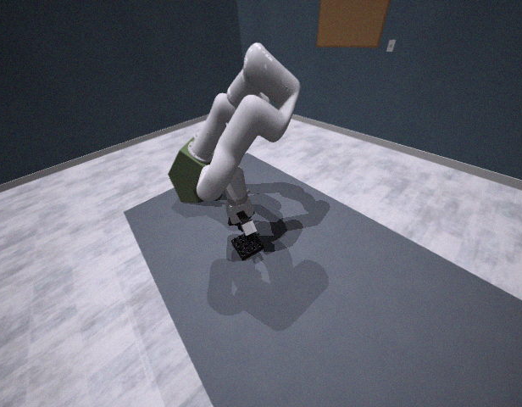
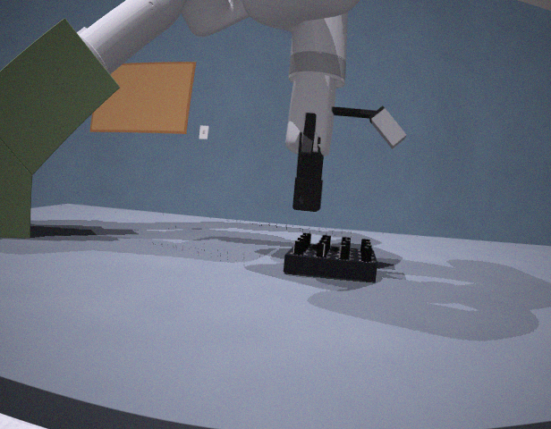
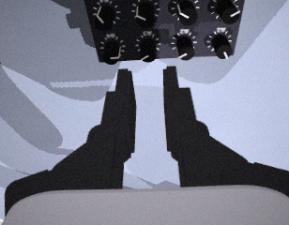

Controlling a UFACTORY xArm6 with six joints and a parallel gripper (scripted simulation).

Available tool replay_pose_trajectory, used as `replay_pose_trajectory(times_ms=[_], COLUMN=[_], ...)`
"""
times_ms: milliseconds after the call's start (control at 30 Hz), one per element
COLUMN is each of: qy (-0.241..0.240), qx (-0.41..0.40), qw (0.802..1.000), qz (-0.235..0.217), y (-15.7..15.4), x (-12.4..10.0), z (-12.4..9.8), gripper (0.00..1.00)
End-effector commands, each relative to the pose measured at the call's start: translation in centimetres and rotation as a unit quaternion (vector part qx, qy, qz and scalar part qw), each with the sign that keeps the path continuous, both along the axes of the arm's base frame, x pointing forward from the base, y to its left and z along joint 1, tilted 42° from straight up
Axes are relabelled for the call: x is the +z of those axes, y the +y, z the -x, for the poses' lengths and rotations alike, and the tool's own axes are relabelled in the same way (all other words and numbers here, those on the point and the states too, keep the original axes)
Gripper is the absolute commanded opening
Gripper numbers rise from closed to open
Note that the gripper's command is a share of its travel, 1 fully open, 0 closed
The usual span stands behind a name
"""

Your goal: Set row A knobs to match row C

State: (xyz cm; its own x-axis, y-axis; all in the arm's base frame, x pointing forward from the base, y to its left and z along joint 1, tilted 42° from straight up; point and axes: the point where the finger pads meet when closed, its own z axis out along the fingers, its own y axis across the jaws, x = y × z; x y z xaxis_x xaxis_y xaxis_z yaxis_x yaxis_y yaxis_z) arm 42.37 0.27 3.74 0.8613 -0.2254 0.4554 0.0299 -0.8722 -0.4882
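My pincer (image 3: 147, 84) is hanging in the air, fingers set narrow with a slim gap between them and nothing held. In the wrist view, the knob box (image 3: 163, 9) fills the top of the frame, just past the fingertips, so it lies ahead and below. In the exterior view the pincer (image 2: 307, 206) sits above the box's (image 2: 330, 267) left end, well off the knobs. The box stands flat on the tabletop (image 2: 173, 323). I'd say the next move comes down to lining up over one knob.
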Motion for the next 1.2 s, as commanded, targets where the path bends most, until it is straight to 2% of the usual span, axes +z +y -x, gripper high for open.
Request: replay_pose_trajectory(times_ms=[0,667,1167], qy=[-0.001,-0.001,-0.001], qx=[-0.001,-0.001,-0.001], qw=[1.000,1.000,1.000], qz=[0.000,0.000,0.000], y=[0.1,1.0,1.2], x=[-0.2,-1.8,-2.0], z=[-0.3,-1.4,-1.6], gripper=[0.19,0.19,0.19])
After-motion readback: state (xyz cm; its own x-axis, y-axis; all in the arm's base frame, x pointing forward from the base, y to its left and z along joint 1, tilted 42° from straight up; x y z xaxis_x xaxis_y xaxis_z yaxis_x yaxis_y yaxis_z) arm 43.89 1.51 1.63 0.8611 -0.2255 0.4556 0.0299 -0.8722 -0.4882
